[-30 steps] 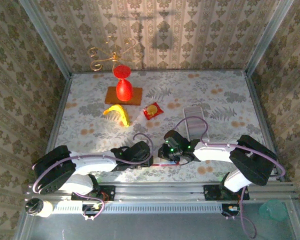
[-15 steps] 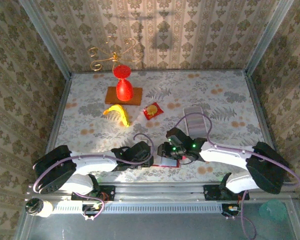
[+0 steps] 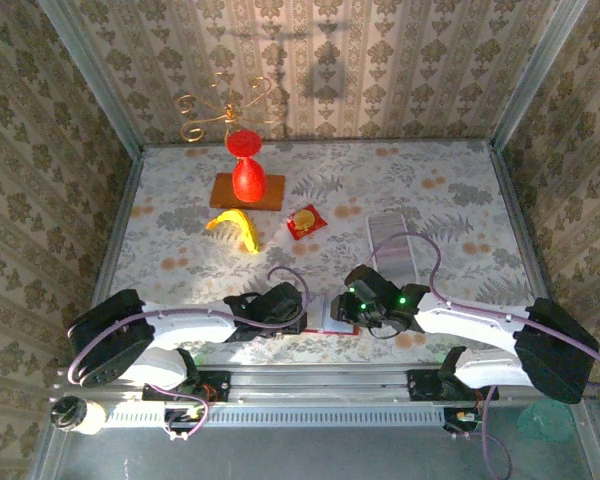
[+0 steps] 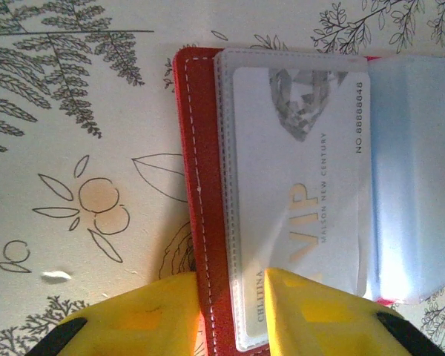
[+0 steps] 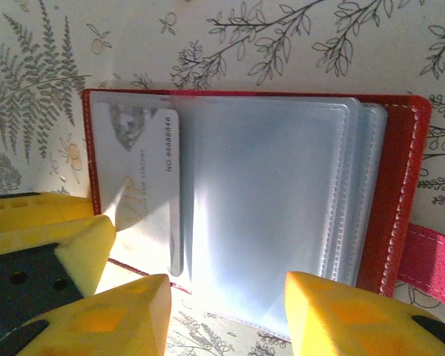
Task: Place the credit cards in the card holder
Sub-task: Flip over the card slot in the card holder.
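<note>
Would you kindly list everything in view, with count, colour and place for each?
card holder: one, dark red, open, between the grippers
tray: one, whitish-grey, right of centre
credit card: one, white, in the holder's sleeve
sachet: one, red, centre
vase: one, red, on the board
board: one, brown, back left
banana-like toy: count unclear, yellow, before the board
candle holder: one, gold, back edge
table: one, pale floral
left gripper: one, yellow fingers, on the holder's left edge
right gripper: one, yellow fingers, over the sleeves
</note>
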Motion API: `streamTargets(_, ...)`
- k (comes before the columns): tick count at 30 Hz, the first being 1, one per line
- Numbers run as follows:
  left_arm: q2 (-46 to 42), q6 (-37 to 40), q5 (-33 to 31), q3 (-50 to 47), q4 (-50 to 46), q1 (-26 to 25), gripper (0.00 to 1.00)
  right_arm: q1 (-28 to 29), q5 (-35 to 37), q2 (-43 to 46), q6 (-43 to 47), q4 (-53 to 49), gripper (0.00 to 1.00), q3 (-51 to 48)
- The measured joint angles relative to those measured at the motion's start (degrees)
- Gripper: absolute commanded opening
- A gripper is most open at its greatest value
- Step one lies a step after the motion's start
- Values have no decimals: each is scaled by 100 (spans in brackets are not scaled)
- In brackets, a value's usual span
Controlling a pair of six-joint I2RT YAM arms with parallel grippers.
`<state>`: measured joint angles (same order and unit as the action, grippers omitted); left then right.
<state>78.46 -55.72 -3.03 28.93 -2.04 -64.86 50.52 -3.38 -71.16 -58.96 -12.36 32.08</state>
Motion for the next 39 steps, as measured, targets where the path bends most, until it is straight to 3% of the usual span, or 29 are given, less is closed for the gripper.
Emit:
streamTargets(26,35,0,-35,42,-35,-42,28,55,131,-706,9,-107,48,203)
streamTargets(39,46,-22,-83,35,-2,-74,27,92,-24,-1075,-15,339,51,426)
